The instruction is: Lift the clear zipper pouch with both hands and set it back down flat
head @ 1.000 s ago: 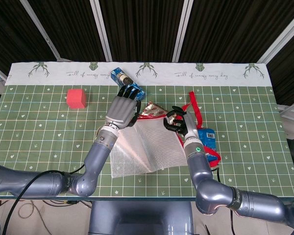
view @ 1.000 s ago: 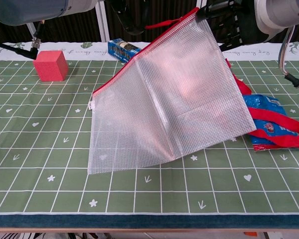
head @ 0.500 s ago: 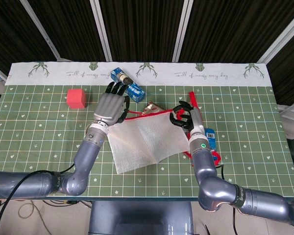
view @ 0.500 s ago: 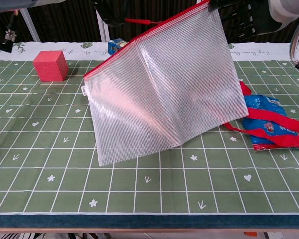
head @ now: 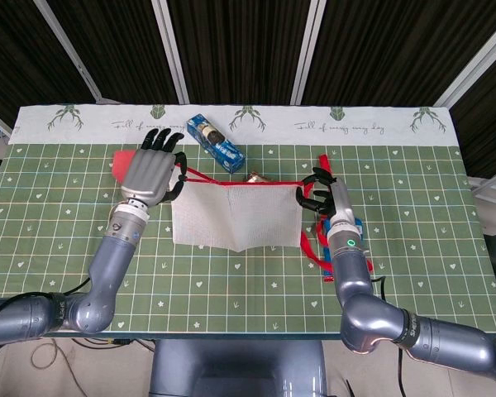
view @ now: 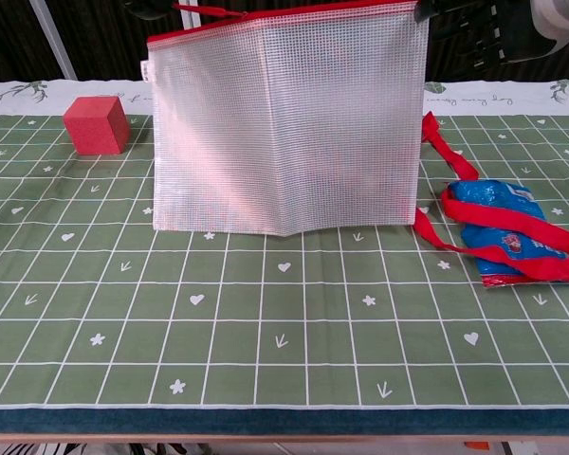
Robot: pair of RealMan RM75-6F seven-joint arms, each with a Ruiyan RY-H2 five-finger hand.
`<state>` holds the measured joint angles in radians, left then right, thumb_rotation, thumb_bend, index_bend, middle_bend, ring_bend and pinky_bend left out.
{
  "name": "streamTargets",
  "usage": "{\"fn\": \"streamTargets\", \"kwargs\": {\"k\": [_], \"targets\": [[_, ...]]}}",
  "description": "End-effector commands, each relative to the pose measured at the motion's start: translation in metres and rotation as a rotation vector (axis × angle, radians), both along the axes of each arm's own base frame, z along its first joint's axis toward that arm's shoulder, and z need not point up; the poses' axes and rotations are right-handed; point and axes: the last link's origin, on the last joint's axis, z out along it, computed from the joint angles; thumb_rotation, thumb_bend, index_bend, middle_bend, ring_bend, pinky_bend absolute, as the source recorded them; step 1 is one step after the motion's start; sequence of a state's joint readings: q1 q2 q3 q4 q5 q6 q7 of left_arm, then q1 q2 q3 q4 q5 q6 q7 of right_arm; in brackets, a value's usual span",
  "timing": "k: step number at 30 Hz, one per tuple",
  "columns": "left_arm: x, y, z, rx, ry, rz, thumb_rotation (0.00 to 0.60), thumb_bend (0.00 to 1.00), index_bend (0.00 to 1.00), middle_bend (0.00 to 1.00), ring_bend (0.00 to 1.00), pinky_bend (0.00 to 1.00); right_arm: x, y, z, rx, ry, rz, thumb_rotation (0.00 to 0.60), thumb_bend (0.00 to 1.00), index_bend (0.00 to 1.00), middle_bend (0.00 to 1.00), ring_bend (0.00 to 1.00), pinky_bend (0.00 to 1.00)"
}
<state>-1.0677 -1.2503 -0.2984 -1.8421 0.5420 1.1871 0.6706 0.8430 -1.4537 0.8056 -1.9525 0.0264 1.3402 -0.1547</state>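
Note:
The clear mesh zipper pouch [head: 236,217] with a red zip edge hangs upright, stretched level between my two hands. My left hand [head: 153,174] grips its red zip pull and my right hand [head: 318,194] grips its top right corner. In the chest view the pouch [view: 284,123] fills the upper middle, with its lower edge close to the green mat. Only a dark part of my right hand [view: 460,17] shows there at the top edge. My left hand is cut off above that frame.
A red cube [view: 95,124] sits at the far left, half hidden behind my left hand in the head view. A blue packet [view: 507,227] wrapped in a red strap [view: 446,156] lies to the right. A blue pack [head: 217,139] lies at the back.
My left hand has swung left and up with the zip pull. The pouch went from slanted, with one end low, to hanging level and taut between both hands.

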Motion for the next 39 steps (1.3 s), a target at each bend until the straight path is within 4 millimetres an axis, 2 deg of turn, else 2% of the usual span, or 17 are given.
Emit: {"fn": "streamTargets", "kwargs": {"k": [1, 16, 25, 31, 32, 33, 36, 37, 39], "targets": [[-0.006, -0.002, 0.007, 0.004, 0.002, 0.005, 0.6, 0.37, 0.57, 0.12, 0.0, 0.0, -0.003, -0.001, 0.001, -0.005, 0.009, -0.004, 0.6, 0.53, 0.63, 0.15, 0.0, 0.22], [-0.038, 0.0, 0.037, 0.051, 0.03, 0.05, 0.6, 0.37, 0.56, 0.12, 0.0, 0.0, -0.025, -0.008, 0.008, -0.034, 0.058, -0.053, 0.6, 0.53, 0.63, 0.15, 0.0, 0.22], [-0.058, 0.008, 0.054, 0.097, 0.053, 0.092, 0.6, 0.37, 0.56, 0.12, 0.0, 0.0, -0.03, -0.01, 0.01, -0.042, 0.07, -0.069, 0.6, 0.53, 0.63, 0.15, 0.0, 0.22], [-0.062, 0.008, 0.058, 0.097, 0.052, 0.102, 0.6, 0.37, 0.55, 0.12, 0.0, 0.0, -0.03, -0.01, 0.008, -0.036, 0.07, -0.068, 0.6, 0.53, 0.62, 0.14, 0.0, 0.22], [-0.063, 0.008, 0.057, 0.095, 0.052, 0.101, 0.6, 0.35, 0.53, 0.1, 0.0, 0.0, -0.03, -0.009, 0.008, -0.033, 0.072, -0.066, 0.6, 0.52, 0.59, 0.13, 0.0, 0.22], [-0.063, 0.008, 0.057, 0.093, 0.051, 0.102, 0.6, 0.31, 0.48, 0.08, 0.0, 0.0, -0.03, -0.009, 0.007, -0.03, 0.074, -0.062, 0.6, 0.49, 0.49, 0.09, 0.0, 0.22], [-0.063, 0.006, 0.055, 0.07, 0.059, 0.106, 0.6, 0.17, 0.31, 0.02, 0.0, 0.0, -0.029, -0.006, 0.004, 0.001, 0.125, -0.006, 0.6, 0.34, 0.1, 0.0, 0.0, 0.22], [-0.063, 0.006, 0.054, 0.065, 0.058, 0.107, 0.6, 0.15, 0.26, 0.02, 0.0, 0.0, -0.03, -0.006, 0.003, 0.007, 0.136, 0.007, 0.6, 0.3, 0.02, 0.0, 0.0, 0.21], [-0.062, 0.004, 0.053, 0.054, 0.042, 0.108, 0.6, 0.11, 0.16, 0.0, 0.0, 0.0, -0.03, -0.003, 0.002, 0.029, 0.171, 0.044, 0.6, 0.25, 0.0, 0.0, 0.0, 0.21]]}}
